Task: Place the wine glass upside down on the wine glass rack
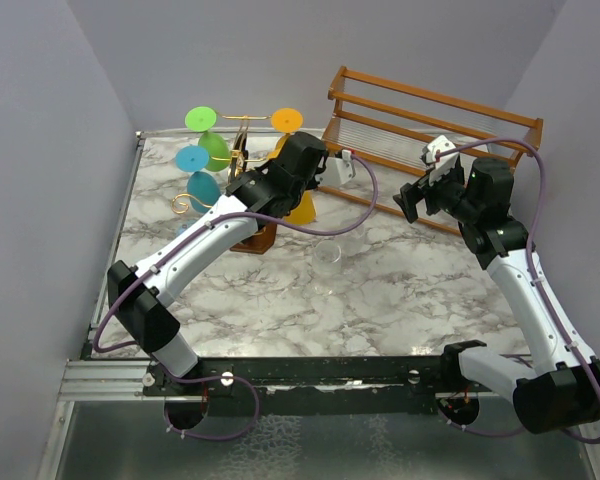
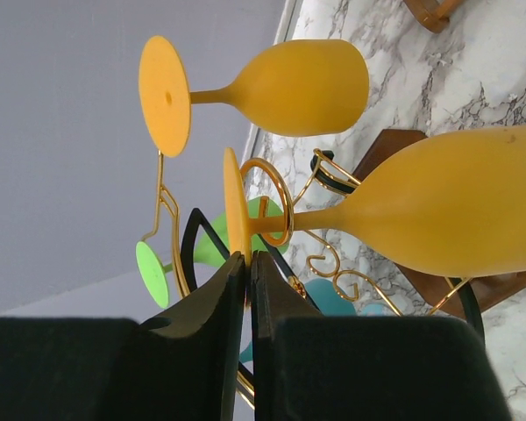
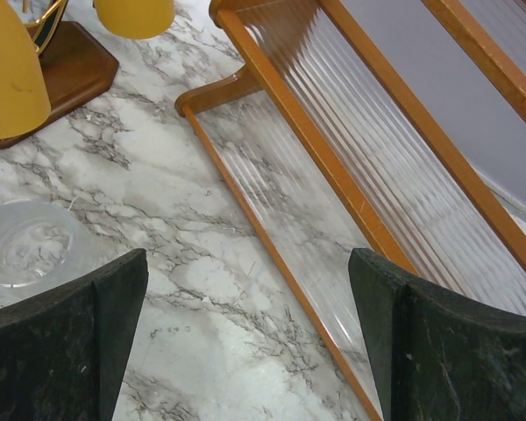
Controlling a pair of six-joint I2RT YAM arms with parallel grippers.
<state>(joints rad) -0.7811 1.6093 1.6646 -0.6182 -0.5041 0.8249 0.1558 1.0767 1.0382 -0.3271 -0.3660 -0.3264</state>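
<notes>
The gold wire wine glass rack (image 1: 242, 150) stands on a dark wooden base (image 1: 261, 236) at the back left. My left gripper (image 1: 298, 178) is beside it, shut on the foot disc of a yellow wine glass (image 1: 302, 209). In the left wrist view the jaws (image 2: 247, 259) pinch the foot's edge. The glass (image 2: 456, 215) hangs bowl down, and its stem sits in a gold scroll loop (image 2: 280, 189) of the rack. My right gripper (image 1: 412, 200) is open and empty above the table, its jaws (image 3: 245, 281) wide apart.
Orange (image 1: 287, 120), green (image 1: 205, 125) and blue (image 1: 192, 160) glasses hang on the rack. A clear glass (image 1: 327, 255) stands on the marble table (image 1: 400, 290), also in the right wrist view (image 3: 26, 241). A large wooden slatted rack (image 1: 430, 130) stands at the back right.
</notes>
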